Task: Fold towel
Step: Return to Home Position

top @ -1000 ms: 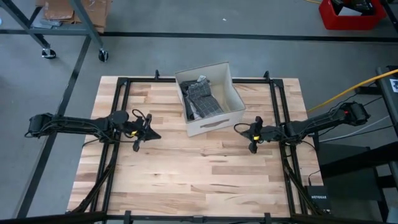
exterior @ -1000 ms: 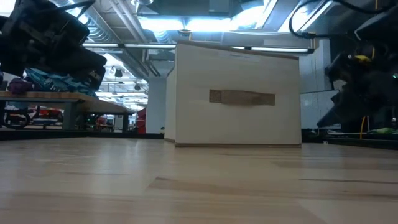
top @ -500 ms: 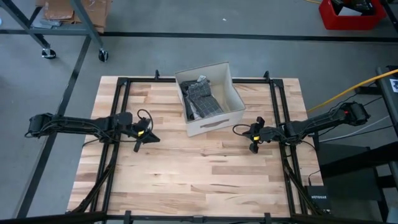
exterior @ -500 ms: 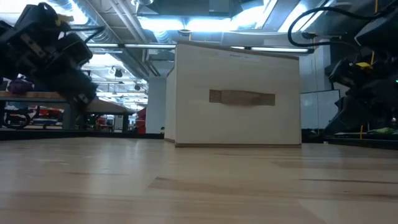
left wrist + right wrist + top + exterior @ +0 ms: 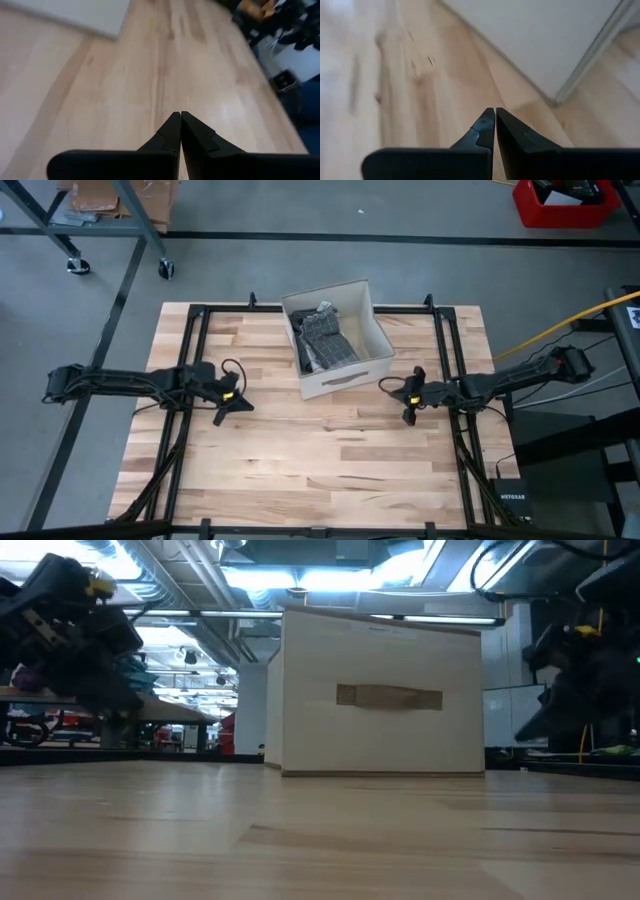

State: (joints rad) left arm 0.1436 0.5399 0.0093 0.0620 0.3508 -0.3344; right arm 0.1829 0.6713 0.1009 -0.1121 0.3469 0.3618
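A dark grey folded towel [image 5: 325, 340] [image 5: 335, 337] lies inside a white box at the table's far middle. My left gripper [image 5: 247, 402] hovers shut above the bare wood at the table's left, apart from the box. In the left wrist view its fingertips [image 5: 180, 116] meet with nothing between them. My right gripper [image 5: 385, 386] hovers shut at the table's right, just beside the box's right wall. Its fingertips [image 5: 494, 111] also meet on nothing.
The white box [image 5: 382, 690] stands on the wood with a handle slot in its near wall. Black frame rails [image 5: 190, 360] run along the table's left and right sides. Bare wood [image 5: 320, 460] spreads across the near half of the table.
My left gripper has sunk a little toward the table and has tipped and rolled at the wrist, its fingers staying shut. The towel and the box have kept still.
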